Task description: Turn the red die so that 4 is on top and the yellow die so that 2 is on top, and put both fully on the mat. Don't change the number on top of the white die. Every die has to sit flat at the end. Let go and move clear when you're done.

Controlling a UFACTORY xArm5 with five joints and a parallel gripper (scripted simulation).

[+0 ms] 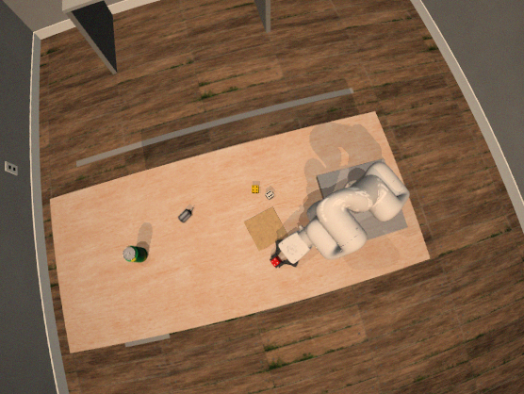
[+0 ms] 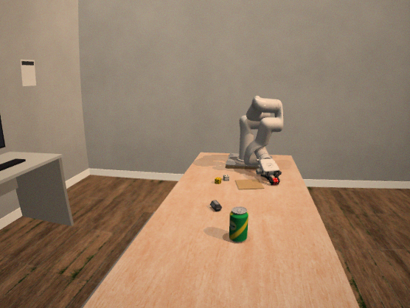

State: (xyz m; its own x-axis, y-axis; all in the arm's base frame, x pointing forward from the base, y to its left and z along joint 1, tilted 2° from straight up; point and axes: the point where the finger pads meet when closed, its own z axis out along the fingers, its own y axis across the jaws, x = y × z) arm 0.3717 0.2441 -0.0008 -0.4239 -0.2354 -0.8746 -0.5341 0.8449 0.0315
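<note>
My gripper [image 1: 277, 262] is shut on the red die [image 1: 274, 262], low over the table just beside the near corner of the brown mat [image 1: 265, 228]. In the side view the red die [image 2: 274, 180] sits between the dark fingers of the gripper [image 2: 273, 179], to the right of the mat [image 2: 249, 184]. The yellow die [image 1: 254, 188] and the white die [image 1: 270, 194] lie side by side on the table, off the mat on its far side. They also show in the side view: the yellow die [image 2: 217, 180] and the white die [image 2: 226, 177]. The pips are too small to read.
A green soda can [image 1: 135, 254] stands upright toward the table's far end from the arm; it also shows in the side view [image 2: 238, 224]. A small dark object [image 1: 185, 215] lies between the can and the dice. The arm's base [image 1: 377, 198] stands on a grey plate.
</note>
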